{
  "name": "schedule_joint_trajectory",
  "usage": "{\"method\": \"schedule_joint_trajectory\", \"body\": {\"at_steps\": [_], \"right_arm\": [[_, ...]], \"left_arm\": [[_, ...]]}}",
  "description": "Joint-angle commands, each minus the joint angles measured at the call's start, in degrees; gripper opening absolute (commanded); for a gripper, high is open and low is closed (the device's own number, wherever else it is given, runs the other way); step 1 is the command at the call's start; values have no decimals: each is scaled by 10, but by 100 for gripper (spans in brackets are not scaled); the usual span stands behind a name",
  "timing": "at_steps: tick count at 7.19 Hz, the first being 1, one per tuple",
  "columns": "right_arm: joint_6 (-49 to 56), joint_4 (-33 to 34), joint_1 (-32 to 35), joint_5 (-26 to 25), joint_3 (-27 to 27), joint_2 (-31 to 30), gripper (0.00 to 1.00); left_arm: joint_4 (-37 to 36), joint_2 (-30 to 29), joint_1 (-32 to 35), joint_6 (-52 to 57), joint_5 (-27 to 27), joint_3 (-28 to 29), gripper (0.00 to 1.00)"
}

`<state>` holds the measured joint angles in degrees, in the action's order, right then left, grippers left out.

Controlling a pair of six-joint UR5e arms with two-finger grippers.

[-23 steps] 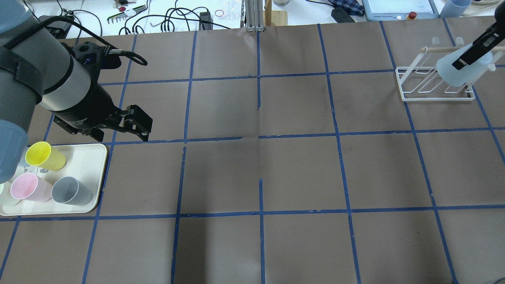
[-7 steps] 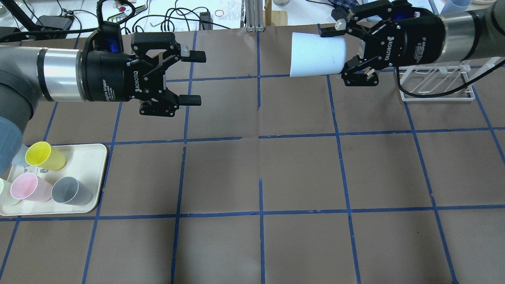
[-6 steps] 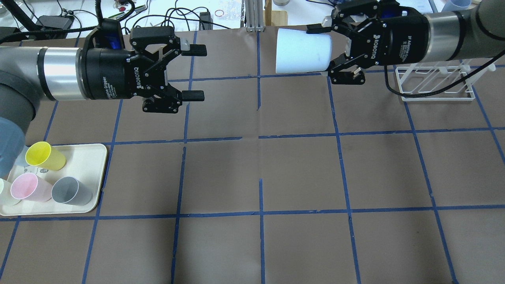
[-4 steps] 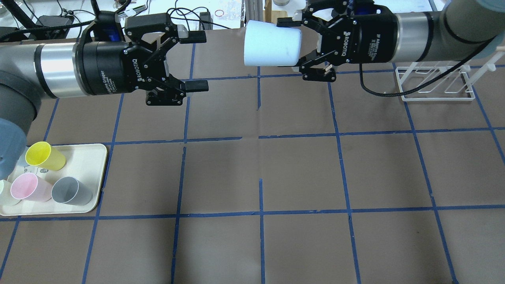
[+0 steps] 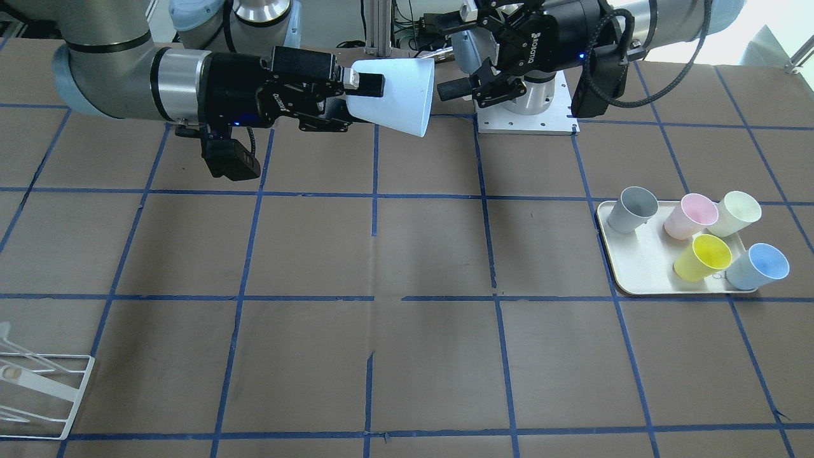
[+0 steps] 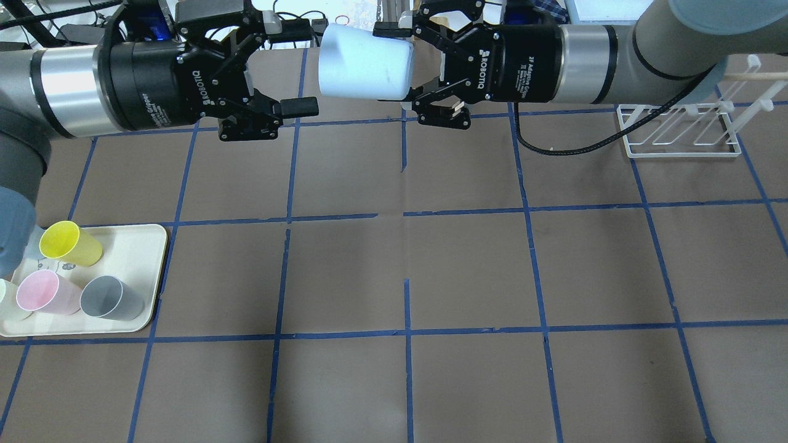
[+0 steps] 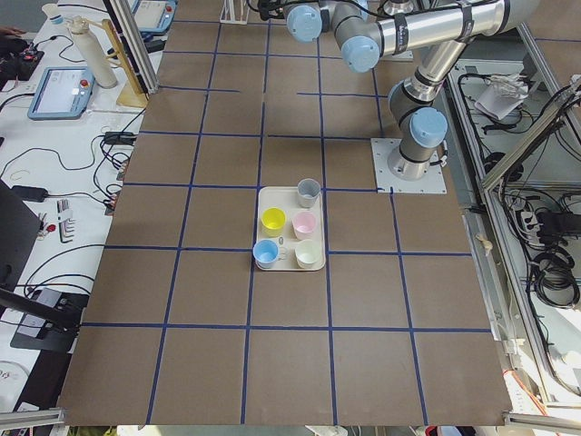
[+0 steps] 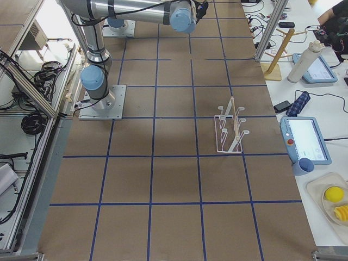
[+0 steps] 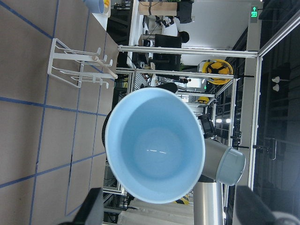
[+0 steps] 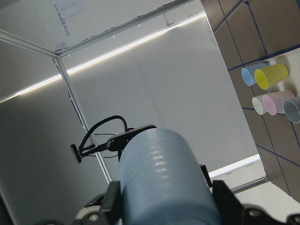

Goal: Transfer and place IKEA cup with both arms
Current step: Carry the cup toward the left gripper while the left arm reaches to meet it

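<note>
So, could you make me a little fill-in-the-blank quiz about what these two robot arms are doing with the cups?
The right gripper grips the IKEA cup, whose colour is pale ____.
The left gripper, facing the cup's rim, is ____.
The tray holds ____ cups.
Missing: blue; open; five.

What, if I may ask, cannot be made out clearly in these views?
Second blue cup: overhead view, mostly behind the left arm.
Cream cup: overhead view, cut by the left edge.
Rack: front-facing view, cut by the left edge.
Left gripper: exterior left view, past the top edge.
</note>
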<state>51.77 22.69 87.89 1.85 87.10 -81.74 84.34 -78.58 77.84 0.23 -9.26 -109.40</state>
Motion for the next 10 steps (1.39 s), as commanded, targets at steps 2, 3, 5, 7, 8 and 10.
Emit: {"method": "schedule_joint_trajectory", "body": {"at_steps": [2, 3, 5, 7, 8, 10], "right_arm": [[0, 0, 4, 2, 0, 2, 61], [0, -1, 11, 2, 0, 3, 65], [-1, -1, 21, 3, 0, 4, 68], [-1, -1, 28, 3, 0, 5, 71], [-1, 0, 28, 3, 0, 5, 72], [-1, 0, 28, 3, 0, 6, 76]], "left_arm": [[-1, -1, -2, -1, -3, 33, 100], [-1, 0, 6, -1, -4, 30, 100], [-1, 0, 11, 3, -4, 28, 100], [-1, -3, 23, 3, -4, 25, 78], [-1, -1, 23, 3, -4, 24, 46], [0, 4, 23, 2, -5, 23, 22]]}}
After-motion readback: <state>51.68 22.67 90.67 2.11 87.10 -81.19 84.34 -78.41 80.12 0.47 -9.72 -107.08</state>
